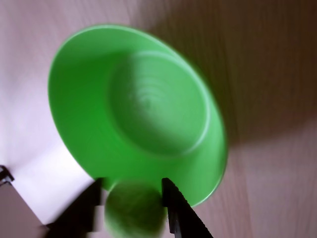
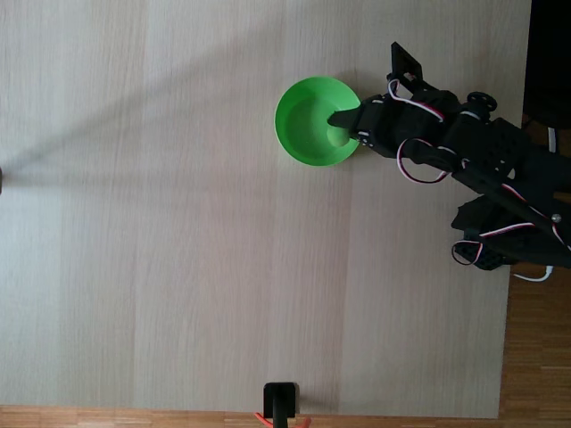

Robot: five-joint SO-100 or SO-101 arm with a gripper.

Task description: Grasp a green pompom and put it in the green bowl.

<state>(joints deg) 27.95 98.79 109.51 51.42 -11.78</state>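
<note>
Wrist view: small fuzzy bright-green pompom [image 1: 134, 208] seen at 6 o'clock of the frame, between the two dark fingers of the black two-finger gripper [image 1: 134, 208], one finger on each side. Jaws opening around the ball, not around empty air. Picture blurred, so the exact contact line not readable.

Key relation: round, smooth bright-green plastic bowl [image 1: 84, 129] lying directly ahead of the jaws, toward 12 o'clock; pompom overlapping the near rim at the bowl's 6 o'clock, apparently above it rather than resting inside. Bowl interior bare. Pompom round, no long axis to align.

Fixed view: bowl [image 2: 299, 125] on the pale wooden table [image 2: 178, 267], at roughly 1 o'clock of the frame. Black arm [image 2: 473, 160] with red-and-white wiring reaching in from 3 o'clock, gripper [image 2: 340, 130] poised over the bowl's 3 o'clock edge, tip inside the rim outline. Pompom itself hard to separate from the bowl's green here.

Judgement: carry phase nearly complete; release over the bowl under way. Slight further reach toward the centre advisable, since a drop at the rim could bounce the ball onto the table.
</note>
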